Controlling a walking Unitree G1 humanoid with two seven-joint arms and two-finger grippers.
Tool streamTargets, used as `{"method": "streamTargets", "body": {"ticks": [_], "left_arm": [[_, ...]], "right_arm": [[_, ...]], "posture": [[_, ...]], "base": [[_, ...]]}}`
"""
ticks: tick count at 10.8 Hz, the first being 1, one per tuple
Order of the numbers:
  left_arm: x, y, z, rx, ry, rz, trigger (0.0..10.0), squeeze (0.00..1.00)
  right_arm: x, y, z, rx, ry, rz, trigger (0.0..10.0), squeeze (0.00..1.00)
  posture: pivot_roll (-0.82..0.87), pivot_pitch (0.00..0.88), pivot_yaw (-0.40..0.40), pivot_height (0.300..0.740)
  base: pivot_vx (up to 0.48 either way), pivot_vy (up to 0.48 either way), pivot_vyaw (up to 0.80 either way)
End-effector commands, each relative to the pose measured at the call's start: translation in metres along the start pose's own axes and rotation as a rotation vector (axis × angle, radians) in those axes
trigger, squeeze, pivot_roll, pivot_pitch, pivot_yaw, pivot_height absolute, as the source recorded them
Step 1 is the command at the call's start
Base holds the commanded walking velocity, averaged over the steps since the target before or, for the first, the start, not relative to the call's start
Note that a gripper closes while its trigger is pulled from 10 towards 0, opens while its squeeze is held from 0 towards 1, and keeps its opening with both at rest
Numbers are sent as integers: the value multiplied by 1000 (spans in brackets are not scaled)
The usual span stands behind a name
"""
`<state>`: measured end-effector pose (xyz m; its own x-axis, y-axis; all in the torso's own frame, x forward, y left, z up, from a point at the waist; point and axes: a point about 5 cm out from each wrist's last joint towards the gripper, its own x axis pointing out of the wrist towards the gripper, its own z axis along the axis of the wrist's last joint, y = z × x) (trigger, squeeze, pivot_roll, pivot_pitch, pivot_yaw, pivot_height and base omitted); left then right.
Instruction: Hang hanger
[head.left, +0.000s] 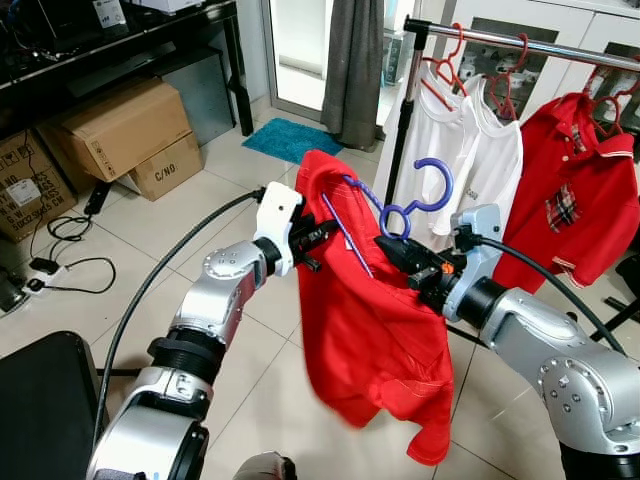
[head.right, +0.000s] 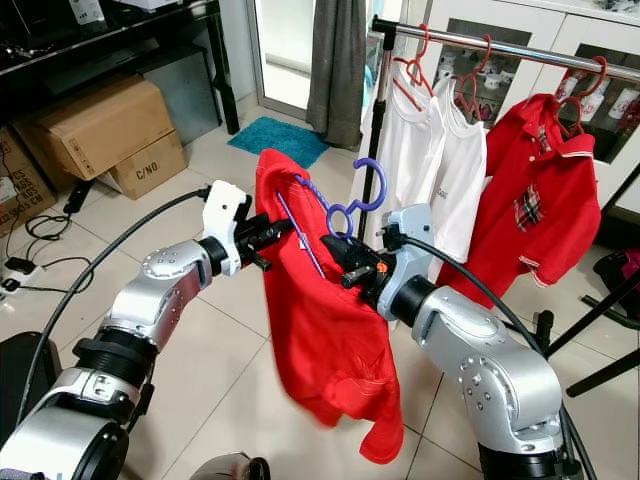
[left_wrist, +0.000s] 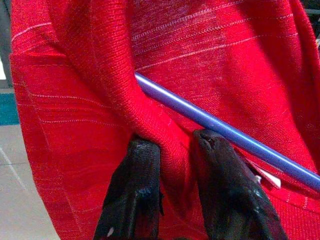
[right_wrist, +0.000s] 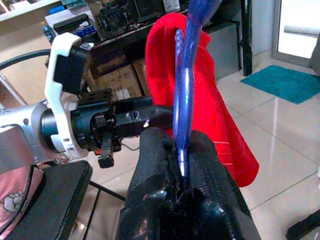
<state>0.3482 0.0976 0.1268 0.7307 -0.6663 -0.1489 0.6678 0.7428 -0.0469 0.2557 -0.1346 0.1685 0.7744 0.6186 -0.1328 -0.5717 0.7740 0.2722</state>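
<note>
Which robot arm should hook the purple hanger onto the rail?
Probably the right. The right gripper is shut on the purple hanger below its hook, nearer the rail; the left gripper only pinches the red shirt.

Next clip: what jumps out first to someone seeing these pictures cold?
A bright red shirt on a purple hanger hangs mid-frame between both arms. The left gripper pinches the shirt's fabric at one shoulder, while the right gripper is clamped on the hanger near its hook. Behind, to the right, a clothes rail holds two white shirts and a red polo.
</note>
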Motion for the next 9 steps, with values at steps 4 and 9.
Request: {"method": "streamTargets", "body": {"ticks": [4,9], "left_arm": [[6,-9,11,70,111,-29,0,0],[6,-25,-7,108,316,-61,0,0]], "right_arm": [[0,-3,-11,-85,125,-35,0,0],[10,6,-45,-157,316,-96,0,0]], "posture": [[38,0,61,740],[38,0,57,740]], "base": [[0,0,0],[0,0,0]]}}
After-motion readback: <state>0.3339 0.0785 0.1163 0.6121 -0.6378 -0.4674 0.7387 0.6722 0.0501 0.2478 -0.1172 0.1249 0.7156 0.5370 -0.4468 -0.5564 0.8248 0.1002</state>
